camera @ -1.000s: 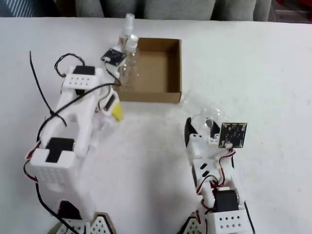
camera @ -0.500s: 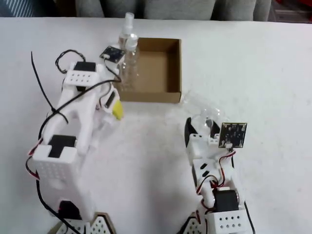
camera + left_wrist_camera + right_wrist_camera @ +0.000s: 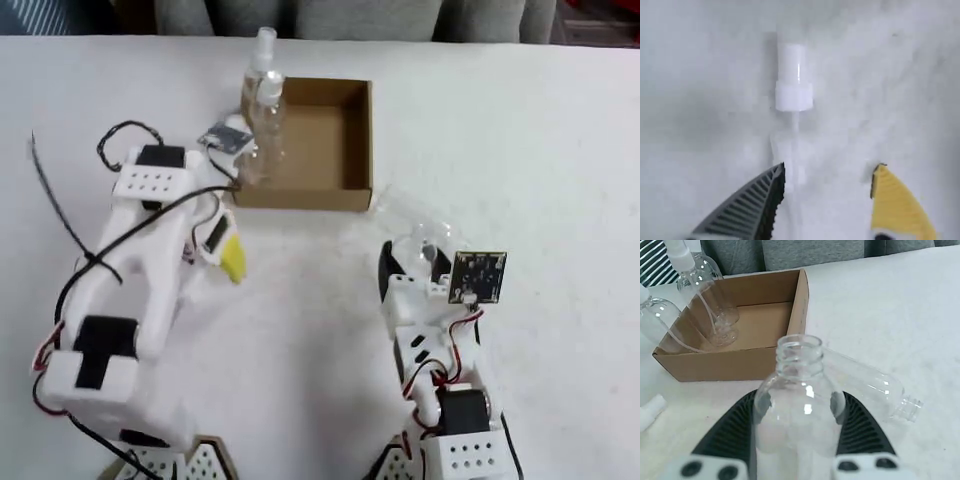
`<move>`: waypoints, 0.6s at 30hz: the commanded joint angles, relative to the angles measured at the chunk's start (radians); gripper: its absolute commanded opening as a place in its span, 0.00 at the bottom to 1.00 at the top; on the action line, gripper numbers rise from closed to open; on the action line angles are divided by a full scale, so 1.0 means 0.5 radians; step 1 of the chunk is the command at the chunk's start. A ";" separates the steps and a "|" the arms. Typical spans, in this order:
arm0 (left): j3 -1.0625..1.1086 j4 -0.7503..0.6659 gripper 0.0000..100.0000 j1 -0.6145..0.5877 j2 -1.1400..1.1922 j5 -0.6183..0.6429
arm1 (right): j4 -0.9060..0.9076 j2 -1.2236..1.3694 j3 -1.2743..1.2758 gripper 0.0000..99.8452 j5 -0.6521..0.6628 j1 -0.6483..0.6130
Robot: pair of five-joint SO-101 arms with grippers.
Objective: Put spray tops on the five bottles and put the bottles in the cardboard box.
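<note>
Spray top (image 3: 794, 77) lying flat — tube inside left end effector (image 3: 829, 175), tips parted

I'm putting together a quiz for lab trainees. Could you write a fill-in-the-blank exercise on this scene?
1. The right gripper is shut on an upright bottle whose neck carries no ___.
2. A second bottle lies on its ___ on the table near the cardboard box.
3. The left gripper is ___, with a loose spray top lying on the table by its fingers.

Missing words: spray top; side; open.
</note>
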 commanded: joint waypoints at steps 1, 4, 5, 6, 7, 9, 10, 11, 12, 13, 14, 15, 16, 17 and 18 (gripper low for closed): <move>0.000 0.049 0.28 -0.014 -0.275 0.028 | 0.011 -0.029 0.018 0.02 0.000 0.005; -0.052 -0.018 0.28 -0.020 -0.302 0.028 | 0.011 -0.026 0.018 0.02 0.000 0.005; -0.074 -0.043 0.28 -0.023 -0.302 0.031 | 0.011 -0.026 0.018 0.02 0.000 0.005; -0.092 -0.064 0.28 -0.023 -0.302 0.031 | 0.011 -0.026 0.018 0.02 0.000 0.005; -0.110 -0.068 0.28 -0.023 -0.302 0.031 | 0.011 -0.026 0.018 0.02 0.000 0.005; -0.138 -0.058 0.28 -0.023 -0.311 0.031 | 0.032 -0.026 0.018 0.02 0.000 0.005; -0.141 -0.058 0.28 -0.023 -0.318 0.031 | 0.035 -0.026 0.018 0.02 0.000 0.005; -0.141 -0.058 0.28 -0.023 -0.318 0.031 | 0.035 -0.026 0.018 0.02 0.000 0.005; -0.141 -0.058 0.28 -0.023 -0.321 0.031 | 0.035 -0.026 0.018 0.02 0.000 0.005; -0.141 -0.058 0.28 -0.020 -0.324 0.031 | 0.035 -0.026 0.018 0.02 0.000 0.005; -0.132 -0.058 0.28 -0.023 -0.339 0.031 | 0.035 -0.026 0.018 0.02 0.000 0.005; -0.123 -0.058 0.28 -0.023 -0.358 0.031 | 0.035 -0.026 0.018 0.02 0.000 0.005; -0.120 -0.049 0.28 -0.026 -0.376 0.031 | 0.035 -0.026 0.018 0.02 0.000 0.005; -0.120 -0.021 0.28 -0.026 -0.397 0.031 | 0.035 -0.026 0.018 0.02 0.000 0.005; -0.120 0.003 0.28 -0.026 -0.419 0.031 | 0.035 -0.026 0.018 0.02 0.000 0.005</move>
